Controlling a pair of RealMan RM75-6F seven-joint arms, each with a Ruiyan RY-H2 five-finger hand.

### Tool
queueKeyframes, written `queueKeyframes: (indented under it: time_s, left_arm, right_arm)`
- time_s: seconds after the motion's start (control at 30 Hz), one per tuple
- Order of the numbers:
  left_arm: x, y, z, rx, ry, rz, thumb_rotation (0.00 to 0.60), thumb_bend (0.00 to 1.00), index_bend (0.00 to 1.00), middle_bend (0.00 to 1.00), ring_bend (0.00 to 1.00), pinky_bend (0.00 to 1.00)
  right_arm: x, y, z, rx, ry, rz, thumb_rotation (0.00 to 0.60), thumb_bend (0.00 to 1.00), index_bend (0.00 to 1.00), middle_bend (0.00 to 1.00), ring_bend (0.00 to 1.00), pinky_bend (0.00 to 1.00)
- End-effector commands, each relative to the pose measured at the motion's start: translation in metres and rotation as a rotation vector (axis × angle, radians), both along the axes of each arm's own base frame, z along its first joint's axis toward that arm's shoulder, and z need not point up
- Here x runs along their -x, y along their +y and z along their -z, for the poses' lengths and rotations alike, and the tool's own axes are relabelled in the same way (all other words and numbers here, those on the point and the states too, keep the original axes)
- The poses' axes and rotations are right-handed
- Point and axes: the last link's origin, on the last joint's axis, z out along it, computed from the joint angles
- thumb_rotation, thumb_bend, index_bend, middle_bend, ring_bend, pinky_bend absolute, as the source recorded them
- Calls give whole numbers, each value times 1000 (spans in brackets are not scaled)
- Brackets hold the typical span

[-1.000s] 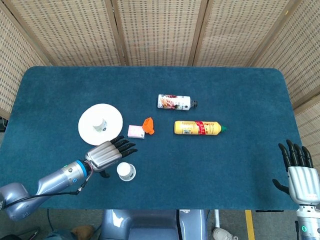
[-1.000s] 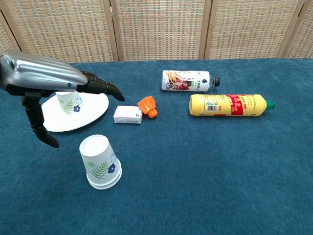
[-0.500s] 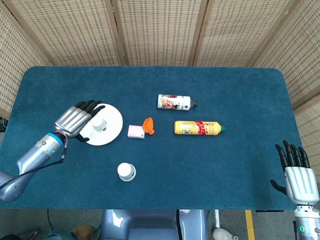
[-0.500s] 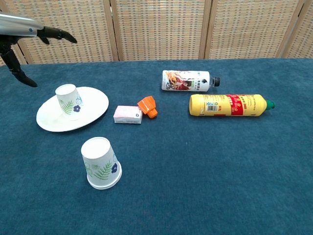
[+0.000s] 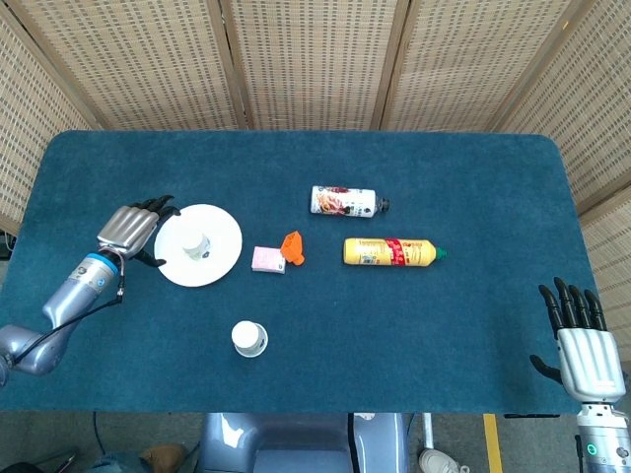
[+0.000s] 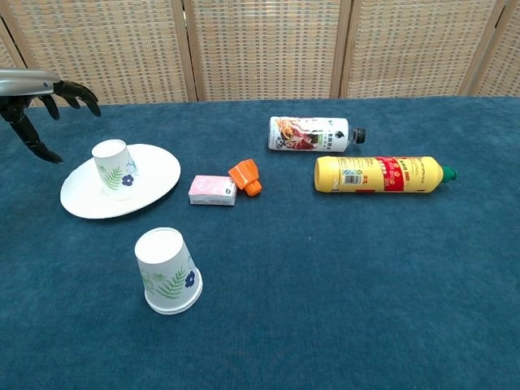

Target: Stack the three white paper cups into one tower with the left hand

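Note:
Two white paper cups with leaf prints show, both upside down. One cup (image 5: 197, 244) (image 6: 112, 168) stands on the white plate (image 5: 224, 236) (image 6: 159, 174). The other cup (image 5: 249, 338) (image 6: 168, 270) stands on the blue cloth near the front edge. My left hand (image 5: 131, 228) (image 6: 42, 89) hovers just left of the plate, fingers apart and arched, holding nothing and touching no cup. Only the head view shows my right hand (image 5: 582, 340), which is at the table's front right corner, fingers straight and empty.
A pink box (image 5: 267, 259) (image 6: 213, 189) and an orange piece (image 5: 292, 246) (image 6: 245, 177) lie right of the plate. A white bottle (image 5: 343, 201) (image 6: 309, 134) and a yellow bottle (image 5: 389, 252) (image 6: 378, 174) lie on their sides further right. Wicker screens stand behind the table.
My left hand left the front cup, swung back over the plate's left edge, then drew further left and lower. The right hand slid slightly to the left. Both cups stayed put.

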Motion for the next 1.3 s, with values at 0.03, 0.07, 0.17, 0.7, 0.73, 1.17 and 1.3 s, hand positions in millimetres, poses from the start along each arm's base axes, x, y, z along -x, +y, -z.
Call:
queueKeyframes:
  time_s: [0.03, 0.07, 0.17, 0.7, 0.73, 1.17, 1.3]
  left_arm:
    - [2, 4, 15, 3, -20, 5, 600, 46, 264, 135, 198, 303]
    - [0, 6, 21, 3, -27, 10, 600, 47, 266, 136, 201, 306]
    - [-1, 9, 30, -3, -39, 20, 600, 49, 266, 136, 201, 306]
    - [-23, 25, 59, -2, -75, 62, 600, 119, 370, 240, 321, 467]
    - [-23, 25, 59, -1, -67, 63, 600, 134, 407, 275, 358, 510]
    - [-20, 24, 54, -6, -39, 57, 600, 231, 611, 467, 525, 675]
    - [-24, 24, 47, -19, -52, 74, 600, 230, 611, 467, 525, 675]
  right_arm:
    - [0, 0, 0, 0, 0, 1, 600, 0, 0, 0, 0, 0]
    - [1, 0, 0, -1, -1, 2, 600, 0, 0, 0, 0, 0]
    - [1, -1, 0, 0, -1, 4, 600, 0, 0, 0, 0, 0]
    - [7, -6, 0, -1, 1, 31, 600, 0, 0, 0, 0, 0]
    - [7, -6, 0, -1, 0, 33, 600, 0, 0, 0, 0, 0]
    - [8, -7, -1, 0, -9, 37, 600, 0, 0, 0, 0, 0]
    - [8, -6, -2, 2, -10, 34, 600, 0, 0, 0, 0, 0]
